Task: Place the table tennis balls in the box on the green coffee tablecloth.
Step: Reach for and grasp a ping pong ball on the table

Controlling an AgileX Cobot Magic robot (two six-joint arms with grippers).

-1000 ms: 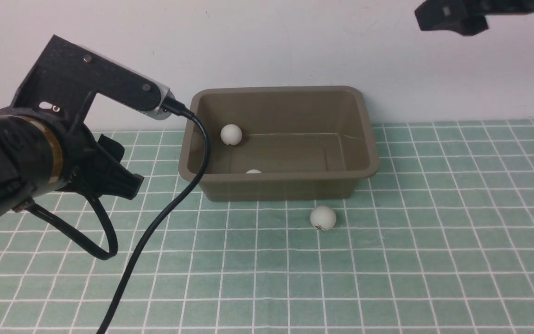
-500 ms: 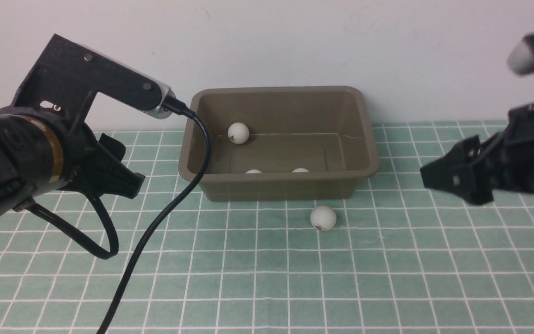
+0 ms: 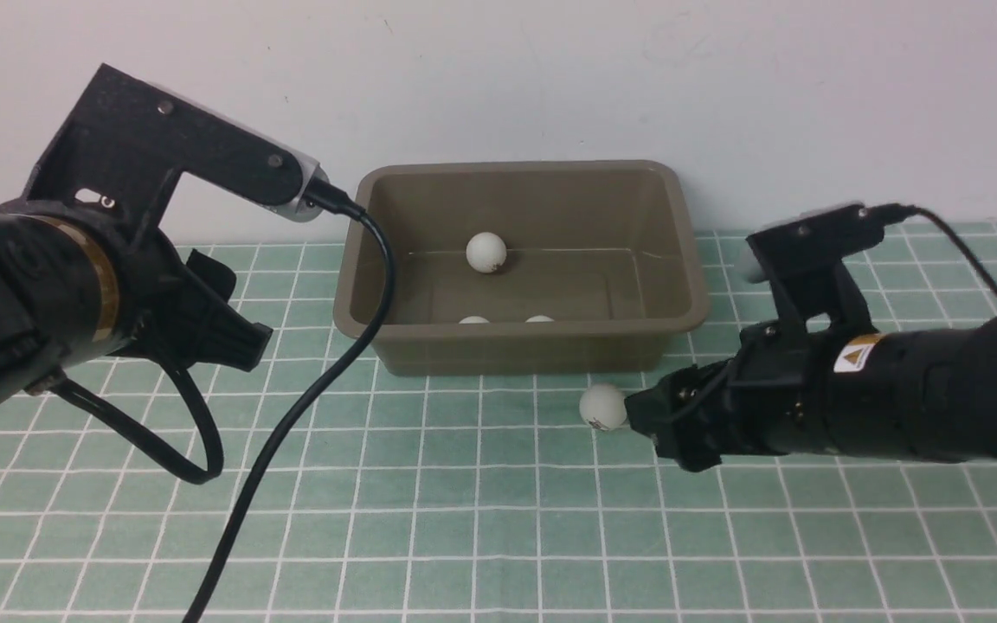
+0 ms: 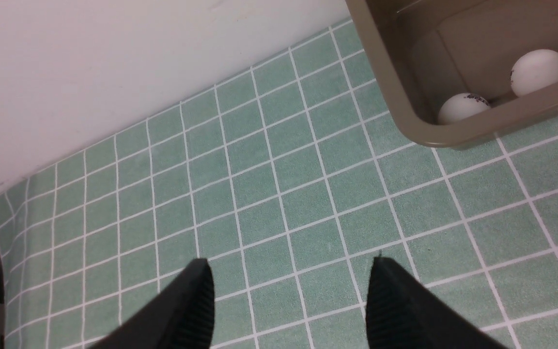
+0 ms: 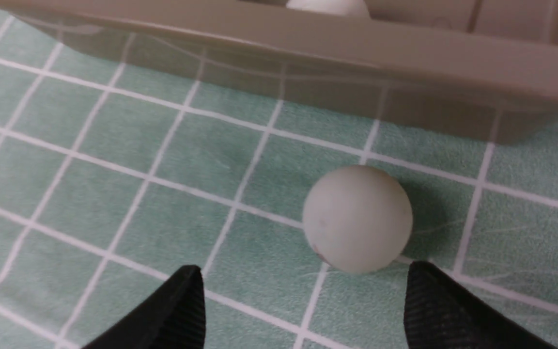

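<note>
The right gripper [image 5: 304, 305], its fingers spread apart (nothing between them), hovers near the ball [image 5: 358, 219] outside the box [image 3: 520, 349].

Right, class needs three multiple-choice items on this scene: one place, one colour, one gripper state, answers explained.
1. Where is the ball nearest the right gripper?
A) inside the box
B) on the cloth
C) on the box's rim

2. What colour is the cloth?
A) red with dots
B) plain yellow
C) green with white lines

3. How is the right gripper?
A) open, empty
B) shut, empty
C) gripping a ball

1 B: the ball sits outside the box.
2 C: white lines cross the green cloth.
3 A: the right gripper has parted fingers, nothing between.
</note>
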